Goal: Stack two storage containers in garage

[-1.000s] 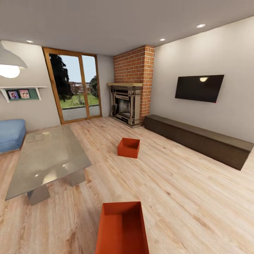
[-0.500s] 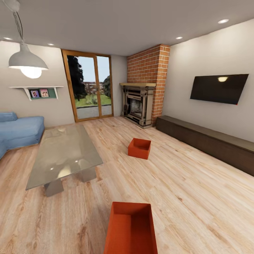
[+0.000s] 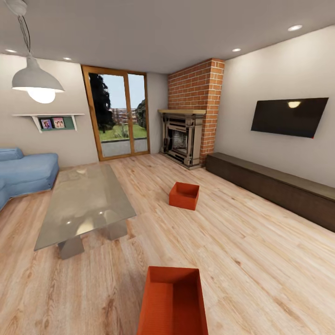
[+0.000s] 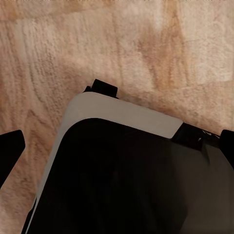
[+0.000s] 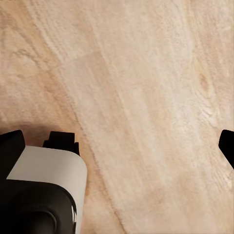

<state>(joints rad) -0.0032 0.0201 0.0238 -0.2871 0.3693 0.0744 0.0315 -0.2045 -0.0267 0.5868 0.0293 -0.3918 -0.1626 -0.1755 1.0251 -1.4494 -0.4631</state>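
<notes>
Living room, seen from the head camera: light wood-plank flooring (image 3: 242, 242) running back to a red-brick fireplace (image 3: 193, 114) in the far corner. Nearest storage container (image 3: 173, 302) on the planks at the bottom edge of the head view, open side up, cut off by the frame. Second storage container (image 3: 184, 195) further in, well apart from the first, standing on the flooring between the glass table (image 3: 86, 202) and the long low dark cabinet (image 3: 274, 186). Wall-mounted black screen (image 3: 288, 116) above that cabinet. Wood-framed glass doors (image 3: 120, 114) beside the fireplace, greenery showing behind them. Blue sofa (image 3: 25, 172) at the left edge, small wall shelf (image 3: 51, 120) with pictures above it, white pendant lamp (image 3: 37, 83) hanging in front. Left wrist view: planks below, a large dark body with a pale rim (image 4: 124, 161) across most of the picture, probably part of the robot itself. Left gripper (image 4: 117, 151): dark fingertips at the two side edges, wide apart, nothing between them but that body. Right wrist view: right gripper (image 5: 122, 141) likewise spread, fingertips at the opposite edges, bare planks between, holding nothing.
</notes>
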